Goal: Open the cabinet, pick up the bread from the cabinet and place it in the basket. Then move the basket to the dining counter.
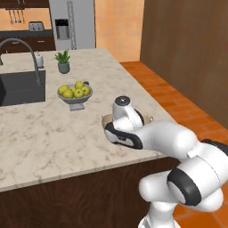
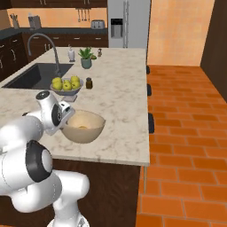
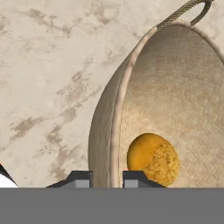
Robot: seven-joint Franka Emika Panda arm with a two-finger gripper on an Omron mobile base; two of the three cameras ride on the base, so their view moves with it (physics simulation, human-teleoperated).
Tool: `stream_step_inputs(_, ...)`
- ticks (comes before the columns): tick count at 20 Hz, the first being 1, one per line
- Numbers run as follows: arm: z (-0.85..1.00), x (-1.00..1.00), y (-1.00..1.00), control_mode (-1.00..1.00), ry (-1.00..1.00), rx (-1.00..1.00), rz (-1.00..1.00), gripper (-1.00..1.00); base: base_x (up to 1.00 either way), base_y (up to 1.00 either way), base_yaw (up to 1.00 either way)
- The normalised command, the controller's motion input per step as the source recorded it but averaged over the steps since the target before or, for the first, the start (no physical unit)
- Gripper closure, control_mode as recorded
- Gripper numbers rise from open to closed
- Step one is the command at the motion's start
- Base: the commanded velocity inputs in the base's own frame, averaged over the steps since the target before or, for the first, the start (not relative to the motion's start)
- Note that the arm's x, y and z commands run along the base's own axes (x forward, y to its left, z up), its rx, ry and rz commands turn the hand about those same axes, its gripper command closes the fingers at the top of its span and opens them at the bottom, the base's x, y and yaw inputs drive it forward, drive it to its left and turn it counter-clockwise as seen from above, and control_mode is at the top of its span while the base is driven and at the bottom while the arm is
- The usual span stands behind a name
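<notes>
Basket: the wide tan basket (image 2: 83, 127) sits upright on the beige marble tabletop (image 2: 119, 93), close to the tabletop's near edge and nearer its right edge than the sink. In the left base view the arm hides most of it, and a strip of rim (image 1: 107, 119) shows beside the wrist.
Bread: the small golden-orange bread (image 3: 153, 158) lies at the bottom of the basket, against the speckled inside wall. From the right base view it is a small yellow patch (image 2: 83, 127) low in the bowl.
End effector: the end effector (image 3: 107, 178) is at the basket's rim, one dark fingertip (image 3: 80, 178) outside the wall and the other inside, with the rim running between them. The gap between the tips is narrow, about the thickness of the wall. Whether the pads actually press on the rim, I cannot tell.
Arm: the white arm reaches over the near edge of the tabletop, wrist bent down at the basket's left side.
Basket handle: a thin rope loop (image 3: 192, 11) sticks out from the far rim.
Fruit bowl: a grey footed bowl of yellow-green fruit (image 1: 74, 92) stands farther in, between the basket and the sink, apart from both.
Sink: a black sink (image 1: 22, 87) with a curved faucet (image 1: 24, 49) is set in the tabletop's far left part.
Plant: a small potted plant (image 1: 63, 61) stands toward the far edge, beyond the fruit bowl.
</notes>
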Motion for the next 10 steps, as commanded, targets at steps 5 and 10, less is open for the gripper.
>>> stream_step_inputs(5,-0.48,0.1,0.0,-1.0,0.01,0.01,0.0,1.0,0.0,0.0,0.0)
stream_step_inputs(10,-0.14,0.01,0.0,-1.0,0.01,0.06,0.0,-1.0,0.0,0.0,0.0)
